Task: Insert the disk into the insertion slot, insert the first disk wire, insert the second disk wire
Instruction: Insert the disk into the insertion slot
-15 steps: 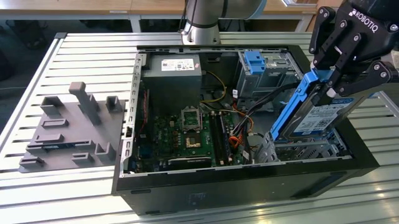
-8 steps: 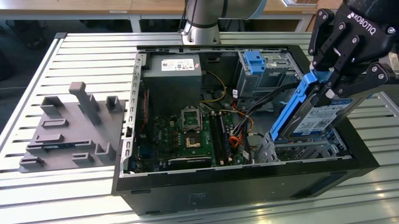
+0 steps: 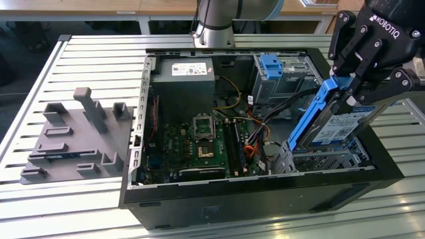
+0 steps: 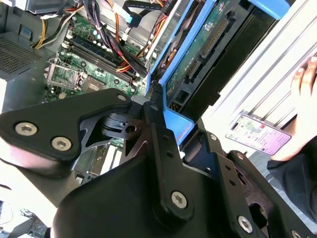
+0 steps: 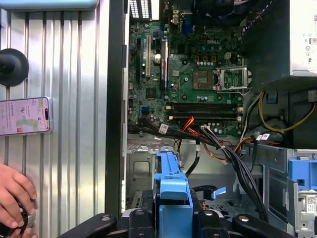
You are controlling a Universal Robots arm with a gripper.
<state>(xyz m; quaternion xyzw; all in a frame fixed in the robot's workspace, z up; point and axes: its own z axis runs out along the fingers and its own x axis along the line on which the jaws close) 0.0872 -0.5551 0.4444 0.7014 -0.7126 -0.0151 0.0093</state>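
The black claw (image 3: pixel 362 94) is clamped on the flat grey hard drive with a white label and a bright blue plastic carrier (image 3: pixel 334 127), its fingers pressed against the carrier's two sides. The hard drive hangs tilted, with its upper end leaning toward the exterior view's right and its lower end at the top of the low grey perforated metal cage (image 3: pixel 319 160). I cannot tell whether they touch. The cage sits inside the open black computer case (image 3: pixel 265 199) on the exterior view's right, and orange and black wires (image 3: pixel 256 134) lie between it and the green motherboard (image 3: pixel 199 144). A grey moulded fixture (image 3: pixel 73 139) rests on the slatted metal table (image 3: pixel 86 55), apart from the case. In the first wrist view, a person's hand (image 5: pixel 15 191) lies near a phone (image 5: pixel 24 115).
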